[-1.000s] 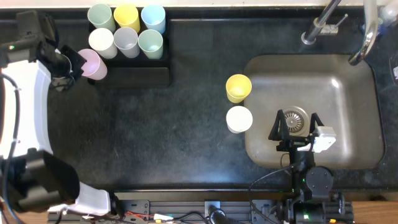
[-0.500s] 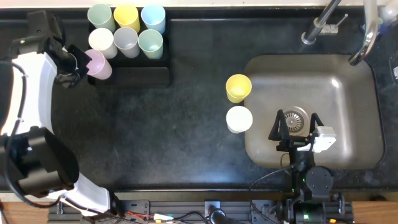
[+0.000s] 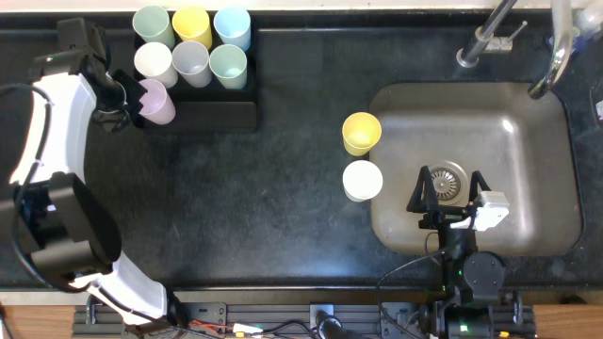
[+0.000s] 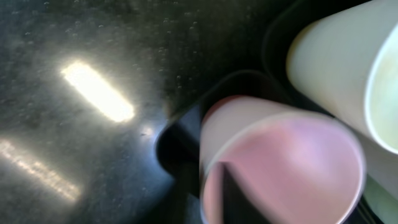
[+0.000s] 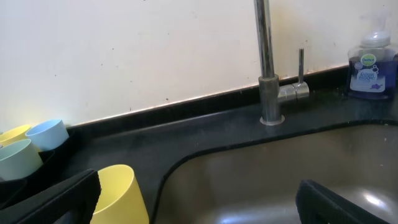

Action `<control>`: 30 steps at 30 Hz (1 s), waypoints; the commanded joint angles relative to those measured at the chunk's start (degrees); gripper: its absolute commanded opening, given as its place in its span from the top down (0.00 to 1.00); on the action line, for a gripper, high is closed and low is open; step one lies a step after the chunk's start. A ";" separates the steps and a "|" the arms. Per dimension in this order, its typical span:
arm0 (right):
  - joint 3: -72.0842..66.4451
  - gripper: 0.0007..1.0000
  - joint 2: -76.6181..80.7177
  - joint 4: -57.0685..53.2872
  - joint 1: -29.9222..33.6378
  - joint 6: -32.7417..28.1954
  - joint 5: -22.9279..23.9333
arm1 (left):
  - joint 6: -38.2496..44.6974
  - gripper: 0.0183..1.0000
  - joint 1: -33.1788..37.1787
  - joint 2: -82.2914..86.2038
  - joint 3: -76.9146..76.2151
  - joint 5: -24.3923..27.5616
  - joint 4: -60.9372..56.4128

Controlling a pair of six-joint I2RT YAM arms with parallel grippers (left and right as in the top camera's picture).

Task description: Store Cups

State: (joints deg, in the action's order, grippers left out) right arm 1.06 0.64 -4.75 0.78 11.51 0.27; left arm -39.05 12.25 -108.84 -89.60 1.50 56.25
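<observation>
From above, the left gripper (image 3: 121,94) is up at the left end of the black rack (image 3: 215,115), clamped on the pink cup (image 3: 155,102). The cup is tipped, at the rack's near-left corner, just beside a white cup (image 3: 154,61) already slotted in. Five more cups stand in the rack's back two rows. A yellow cup (image 3: 361,132) and another white cup (image 3: 362,179) stand on the dark counter (image 3: 236,207) at the sink's (image 3: 528,122) left rim. The right gripper (image 3: 449,190) sits over the basin near the drain, fingers spread wide and holding nothing.

The left wrist camera has the pink cup close up, its mouth toward the lens, over a dark rack opening.

The right wrist camera looks past the yellow cup toward the faucet (image 5: 267,68) and a soap bottle (image 5: 372,65).
</observation>
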 commanded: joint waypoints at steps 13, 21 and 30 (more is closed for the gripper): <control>-0.79 0.00 -0.44 0.31 0.37 -0.35 -0.07 | 0.20 0.00 -7.23 10.71 -0.90 1.88 2.60; -0.79 0.00 -0.44 0.31 0.37 -0.37 -0.07 | -6.27 0.00 -39.60 11.74 -0.87 -8.98 -4.87; -0.79 0.00 -0.44 0.31 0.37 -0.35 -0.09 | -26.03 0.00 -56.52 2.86 -0.96 -11.39 -13.94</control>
State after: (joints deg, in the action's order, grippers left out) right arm 1.06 0.64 -4.75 0.78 11.53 0.25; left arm -57.17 -43.64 -103.70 -90.30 -7.84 44.18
